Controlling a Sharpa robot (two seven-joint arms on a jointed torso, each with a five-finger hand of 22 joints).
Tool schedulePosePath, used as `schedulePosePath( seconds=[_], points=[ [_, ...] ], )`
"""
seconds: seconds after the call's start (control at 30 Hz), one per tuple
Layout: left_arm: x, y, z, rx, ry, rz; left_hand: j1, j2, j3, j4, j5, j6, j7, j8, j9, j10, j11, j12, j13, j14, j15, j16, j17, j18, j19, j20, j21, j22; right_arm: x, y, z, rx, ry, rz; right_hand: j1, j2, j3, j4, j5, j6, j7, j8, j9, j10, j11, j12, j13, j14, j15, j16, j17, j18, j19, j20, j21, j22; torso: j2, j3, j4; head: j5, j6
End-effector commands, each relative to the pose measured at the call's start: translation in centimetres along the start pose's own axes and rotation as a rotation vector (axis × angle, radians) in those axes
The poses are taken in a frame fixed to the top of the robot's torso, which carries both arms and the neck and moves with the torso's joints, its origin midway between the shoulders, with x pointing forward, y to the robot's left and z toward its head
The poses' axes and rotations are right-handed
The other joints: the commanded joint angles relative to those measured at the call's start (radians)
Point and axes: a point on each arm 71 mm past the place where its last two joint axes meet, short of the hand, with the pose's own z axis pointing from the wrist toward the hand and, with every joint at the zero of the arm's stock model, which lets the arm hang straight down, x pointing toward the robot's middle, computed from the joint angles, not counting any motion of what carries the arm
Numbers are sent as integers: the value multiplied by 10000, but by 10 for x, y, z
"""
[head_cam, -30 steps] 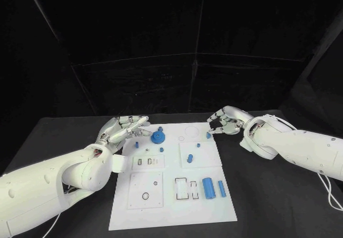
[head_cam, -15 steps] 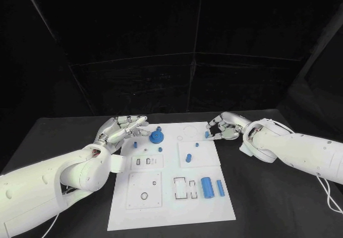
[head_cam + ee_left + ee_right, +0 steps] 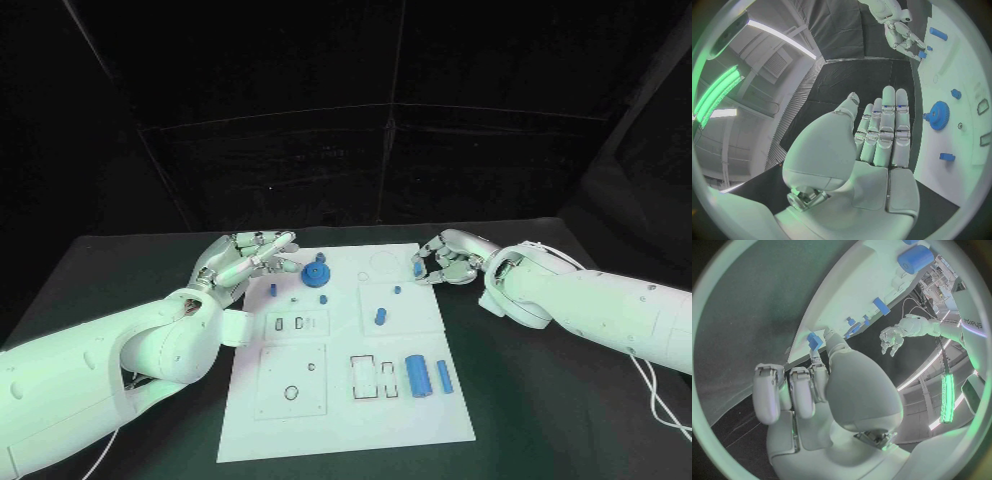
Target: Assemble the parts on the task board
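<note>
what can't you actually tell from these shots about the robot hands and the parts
- Head view: whether the right robot hand pinches the small blue part; its curled fingers cover the contact.
- Right wrist view: the blue part sits at the fingertips, but the thumb hides the grip.
- Left wrist view: the board's near part runs out of view at the right.

Robotics laboratory test cell: a matte black table [image 3: 548, 400] enclosed by black curtain walls [image 3: 289, 130], long ceiling strip lights [image 3: 779, 36], and a flat white plastic task board [image 3: 346, 420] laid centrally for bench trials.
</note>
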Motion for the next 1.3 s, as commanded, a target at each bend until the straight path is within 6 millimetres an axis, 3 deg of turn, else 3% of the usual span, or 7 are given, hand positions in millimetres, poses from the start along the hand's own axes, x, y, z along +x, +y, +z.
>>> schedulePosePath(
  seconds=[0.03,0.47,1.3],
  points=[
    [2,-1,1,60,150,-65,51,16,-20,-51,13,64,29,-49,-6,67,-12,-69,11,-61,8,-69,11,141,-2,43,-66,-13,0,0,1,46,-26,22,-4,164,66,19,29,125,-1,47,16,41,-18,16,878,980,4,52,2371,-79,383,41,-29,1223,0,-1,6,-3,-19],
    [1,0,1,49,137,-59,51,16,-20,-51,13,64,29,-49,-6,67,-12,-69,11,-61,8,-69,11,141,-2,43,-66,-13,-2,-3,4,203,-434,126,-26,600,362,47,-116,532,-61,177,45,61,-68,42,918,981,-29,52,2375,-78,383,23,-30,1222,-4,0,10,30,-80],
    [1,0,1,23,129,-55,81,27,-9,-76,12,61,33,-58,-7,70,-10,-86,10,-67,8,-81,42,140,2,42,-70,-19,0,-3,6,276,-349,350,52,570,519,-100,-185,817,-152,278,54,127,-146,121,1007,987,-94,64,2406,-82,395,-34,-23,1244,-3,7,2,9,-133]
  ],
)
